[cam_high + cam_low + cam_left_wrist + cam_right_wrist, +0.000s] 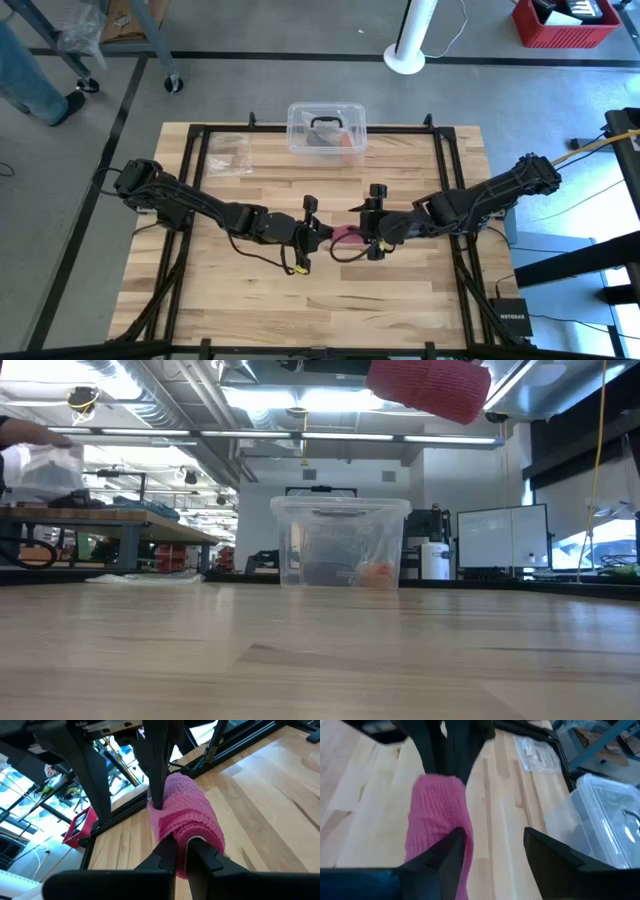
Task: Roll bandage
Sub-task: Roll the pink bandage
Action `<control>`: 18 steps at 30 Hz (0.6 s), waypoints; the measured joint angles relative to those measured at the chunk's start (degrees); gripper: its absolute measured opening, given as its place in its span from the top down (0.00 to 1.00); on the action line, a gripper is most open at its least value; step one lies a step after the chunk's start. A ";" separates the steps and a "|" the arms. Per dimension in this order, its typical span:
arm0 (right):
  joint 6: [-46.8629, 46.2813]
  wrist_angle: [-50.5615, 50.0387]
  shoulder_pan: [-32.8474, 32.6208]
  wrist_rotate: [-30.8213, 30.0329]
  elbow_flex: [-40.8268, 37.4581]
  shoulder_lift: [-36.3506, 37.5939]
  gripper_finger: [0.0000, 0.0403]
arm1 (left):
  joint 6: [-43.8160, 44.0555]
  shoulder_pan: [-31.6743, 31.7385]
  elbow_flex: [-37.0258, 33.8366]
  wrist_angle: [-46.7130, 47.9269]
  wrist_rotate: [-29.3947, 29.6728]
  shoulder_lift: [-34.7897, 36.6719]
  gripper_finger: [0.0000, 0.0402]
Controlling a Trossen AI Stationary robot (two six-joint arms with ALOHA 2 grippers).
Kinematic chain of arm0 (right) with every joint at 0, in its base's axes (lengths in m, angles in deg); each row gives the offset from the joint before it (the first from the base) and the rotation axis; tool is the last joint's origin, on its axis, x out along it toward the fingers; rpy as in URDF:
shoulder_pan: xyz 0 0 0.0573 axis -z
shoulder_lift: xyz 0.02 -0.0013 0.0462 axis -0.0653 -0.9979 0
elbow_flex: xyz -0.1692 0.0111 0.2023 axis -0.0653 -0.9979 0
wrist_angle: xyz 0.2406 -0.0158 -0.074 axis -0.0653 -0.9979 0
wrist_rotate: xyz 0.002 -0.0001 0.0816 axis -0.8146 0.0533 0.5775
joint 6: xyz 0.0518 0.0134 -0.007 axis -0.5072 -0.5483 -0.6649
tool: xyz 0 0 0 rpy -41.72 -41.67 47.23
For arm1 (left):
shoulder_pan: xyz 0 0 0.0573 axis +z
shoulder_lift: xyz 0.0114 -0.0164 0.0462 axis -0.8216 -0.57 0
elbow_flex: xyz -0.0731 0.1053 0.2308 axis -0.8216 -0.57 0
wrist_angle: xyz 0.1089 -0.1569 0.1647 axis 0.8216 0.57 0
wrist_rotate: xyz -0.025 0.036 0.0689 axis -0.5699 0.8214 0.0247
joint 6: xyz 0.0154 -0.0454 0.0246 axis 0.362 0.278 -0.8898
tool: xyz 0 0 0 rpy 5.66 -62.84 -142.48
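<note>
While both arms meet near the middle of the wooden table point(400, 290), the bandage point(347, 235) sits between them as a small pink roll, held up off the wood. From the low camera the roll point(430, 385) shows high up, with open air under it and nothing of the table touching it. The left gripper point(318, 232) reaches in from the left side, and its two dark fingers point(167, 857) are pressed close together on one end of the roll point(187, 817) — they pinch the soft pink cloth between them. The right gripper point(377, 237) reaches in from the right side and meets the roll at its other end. Its jaws are spread wide apart, and one finger point(452, 852) lies right beside the pink roll point(437, 820) while the other finger stands well away from it, over bare wood. So the roll hangs between the two grippers, gripped by the left one. Farther back on the table, near its far edge, stands a clear plastic box point(327, 131) with a black handle on its lid, and something orange shows through its wall point(340, 545) from the low camera. To the left of the box — well apart from the bandage — lies a small clear plastic bag point(229, 154), flat on the wood. Beyond the table, on the grey floor at the top left corner, a person's leg and dark shoe point(66, 106) can be seen.
</note>
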 joint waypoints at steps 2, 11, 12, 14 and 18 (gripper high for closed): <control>-1.19 -1.68 -0.01 -0.21 0.00 0.28 0.48 | 0.03 0.00 0.00 0.05 0.02 0.00 0.97; -2.44 -2.97 -0.02 1.18 0.03 1.16 0.48 | 0.38 0.09 0.04 -0.28 -0.09 0.00 0.97; -2.42 -1.94 -0.02 -0.32 0.02 1.40 0.48 | 0.40 0.09 0.07 -0.39 0.00 0.00 0.97; -2.18 0.07 0.00 -1.95 0.02 2.15 0.48 | 0.40 0.13 0.07 -0.37 0.20 0.00 0.97; -1.92 1.81 -0.02 0.09 0.02 3.28 0.48 | 0.40 0.11 0.07 -0.39 0.20 0.00 0.97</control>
